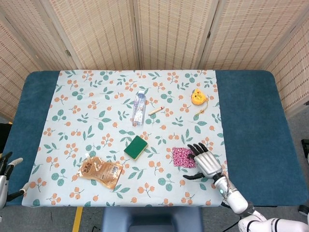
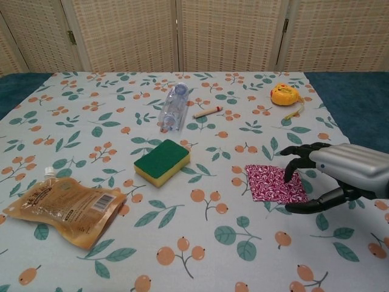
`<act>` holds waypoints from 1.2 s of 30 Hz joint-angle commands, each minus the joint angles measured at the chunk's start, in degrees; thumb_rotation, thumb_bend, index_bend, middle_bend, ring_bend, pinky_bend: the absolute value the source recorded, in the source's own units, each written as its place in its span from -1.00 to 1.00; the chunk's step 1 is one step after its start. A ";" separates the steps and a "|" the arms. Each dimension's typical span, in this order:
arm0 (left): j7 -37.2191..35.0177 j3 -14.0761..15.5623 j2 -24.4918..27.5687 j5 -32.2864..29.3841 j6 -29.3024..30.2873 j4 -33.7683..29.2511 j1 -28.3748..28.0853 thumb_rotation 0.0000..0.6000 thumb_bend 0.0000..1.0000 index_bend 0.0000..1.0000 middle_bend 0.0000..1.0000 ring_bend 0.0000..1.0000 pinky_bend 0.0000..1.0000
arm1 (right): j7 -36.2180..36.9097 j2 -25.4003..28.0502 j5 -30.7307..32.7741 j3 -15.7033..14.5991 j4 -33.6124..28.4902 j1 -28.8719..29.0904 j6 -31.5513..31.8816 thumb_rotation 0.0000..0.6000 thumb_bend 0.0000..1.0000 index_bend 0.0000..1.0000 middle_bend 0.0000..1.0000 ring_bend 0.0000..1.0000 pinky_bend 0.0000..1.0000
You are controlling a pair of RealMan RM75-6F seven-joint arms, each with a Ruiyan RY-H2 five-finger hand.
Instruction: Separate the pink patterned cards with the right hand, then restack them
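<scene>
Nearest the robot, the right hand (image 2: 340,176) hovers low over the floral tablecloth (image 2: 91,91) at its near right, fingers curled but apart and holding nothing; the dark fingertips (image 2: 290,173) sit over the right part of the pink patterned cards (image 2: 273,184), and whether they actually touch cannot be told. The cards lie flat on the cloth partly spread, the top one slid to the right, so the separating appears to be under way. The hand's spot with its fingertips over their right part suits dragging or lifting the top card sideways, which is probably why it is there. At the near left, the left hand (image 1: 8,169) shows only as a few spread fingertips past the table edge, holding nothing and well out of the work, as befits a job given to the right hand.

Level with the cards on the left lies a brown spouted pouch (image 2: 64,207), flat on its side. A little farther back, a green and yellow sponge (image 2: 161,162) rests between pouch and cards, well apart from both. Beyond it a clear plastic bottle (image 2: 172,108) lies on its side with a small wooden stick (image 2: 208,112) just beside it. Farthest right, a yellow tape measure (image 2: 285,93) sits with its strap trailing.
</scene>
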 commanded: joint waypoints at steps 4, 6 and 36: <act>-0.28 0.03 0.09 0.07 0.12 0.05 0.09 1.00 -0.50 -0.47 -0.80 -0.76 -1.00 | -0.31 -1.88 0.98 0.51 1.92 0.76 -1.48 -0.49 -0.64 -0.41 -0.84 -1.00 -1.00; -0.43 0.03 0.11 0.04 0.14 0.17 0.14 1.00 -0.50 -0.47 -0.80 -0.76 -1.00 | -0.61 -2.24 1.27 0.50 2.57 0.78 -1.59 -0.49 -0.63 -0.41 -0.84 -1.00 -1.00; -0.57 0.24 -0.48 0.54 -0.01 0.63 0.03 1.00 -0.51 -0.47 -0.80 -0.76 -1.00 | -0.30 -0.75 1.68 1.01 3.07 -0.71 -0.21 -0.49 -0.64 -0.41 -0.84 -1.00 -1.00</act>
